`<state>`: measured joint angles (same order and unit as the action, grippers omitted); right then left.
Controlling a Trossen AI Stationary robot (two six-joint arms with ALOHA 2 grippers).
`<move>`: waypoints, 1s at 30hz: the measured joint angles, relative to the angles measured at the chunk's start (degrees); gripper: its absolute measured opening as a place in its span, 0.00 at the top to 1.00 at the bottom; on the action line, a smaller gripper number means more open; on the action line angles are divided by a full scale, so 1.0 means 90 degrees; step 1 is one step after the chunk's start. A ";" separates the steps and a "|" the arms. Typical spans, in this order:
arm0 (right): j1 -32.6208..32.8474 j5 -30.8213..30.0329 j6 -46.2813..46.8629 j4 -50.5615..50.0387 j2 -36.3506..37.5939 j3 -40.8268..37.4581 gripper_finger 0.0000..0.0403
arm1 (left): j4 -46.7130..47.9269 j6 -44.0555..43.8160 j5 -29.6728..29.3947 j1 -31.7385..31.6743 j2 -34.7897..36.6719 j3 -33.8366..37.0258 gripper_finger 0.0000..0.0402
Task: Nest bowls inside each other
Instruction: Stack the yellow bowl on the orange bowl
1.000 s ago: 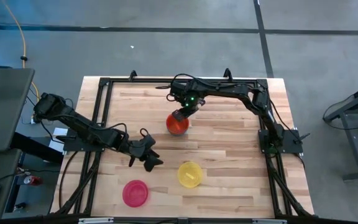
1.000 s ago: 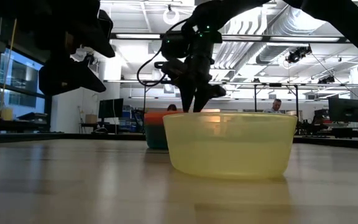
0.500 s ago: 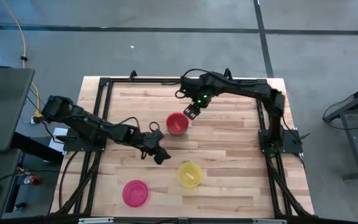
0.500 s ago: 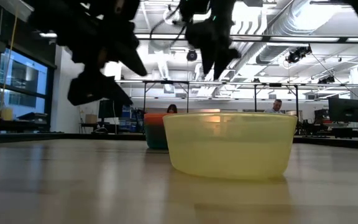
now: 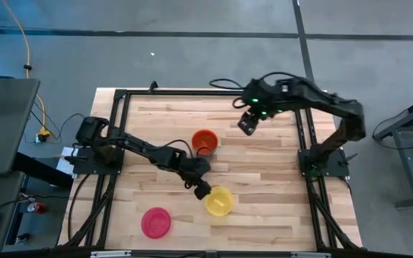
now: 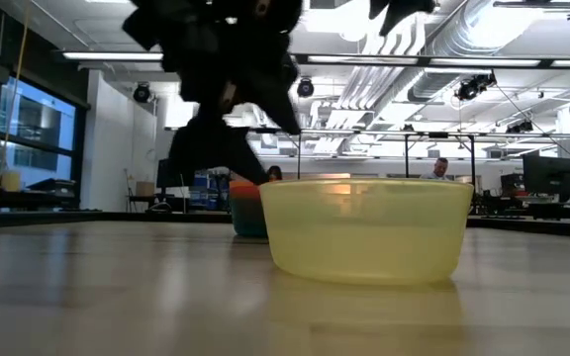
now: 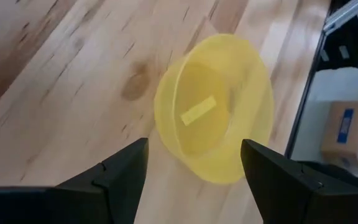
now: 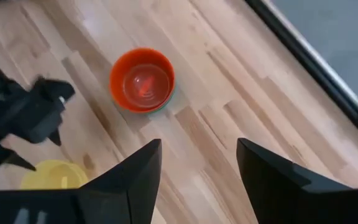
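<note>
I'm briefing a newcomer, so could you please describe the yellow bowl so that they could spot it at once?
On the wooden table, look near the front edge, right of centre. The yellow bowl stands alone just beyond the left gripper, whose fingers are open. Unlike the orange stack and pink bowl, it is pale yellow.

Dark jointed arms, black cables

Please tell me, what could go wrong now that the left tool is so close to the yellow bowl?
1. The open left tool is right beside the yellow bowl; a finger may hit the rim and push the light bowl across the table instead of straddling it.
2. Carrying it to the orange-topped stack, a tilted bowl may not seat.

The right tool is moving up, open, away from the stack.
</note>
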<state>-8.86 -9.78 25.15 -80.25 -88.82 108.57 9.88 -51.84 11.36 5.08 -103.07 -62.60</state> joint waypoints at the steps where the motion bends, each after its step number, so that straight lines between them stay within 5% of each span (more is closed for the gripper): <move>1: 0.0027 -0.0093 0.0033 -0.0059 0.0125 0.0000 0.50 | 0.0163 0.0064 0.0004 -0.0015 -0.0053 -0.0122 0.39; 17: 0.0803 -0.0677 0.0167 -0.0279 0.1716 0.0000 0.50 | 0.1361 0.0096 0.0055 0.0014 -0.0681 -0.1010 0.43; 30: 0.1285 -0.0704 0.0218 -0.0252 0.2550 0.0000 0.50 | 0.1008 -0.0338 0.0118 0.0116 -0.0893 -0.1021 0.44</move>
<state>2.70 -16.12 27.11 -82.52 -65.87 108.57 18.95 -54.88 12.43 6.12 -111.10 -71.79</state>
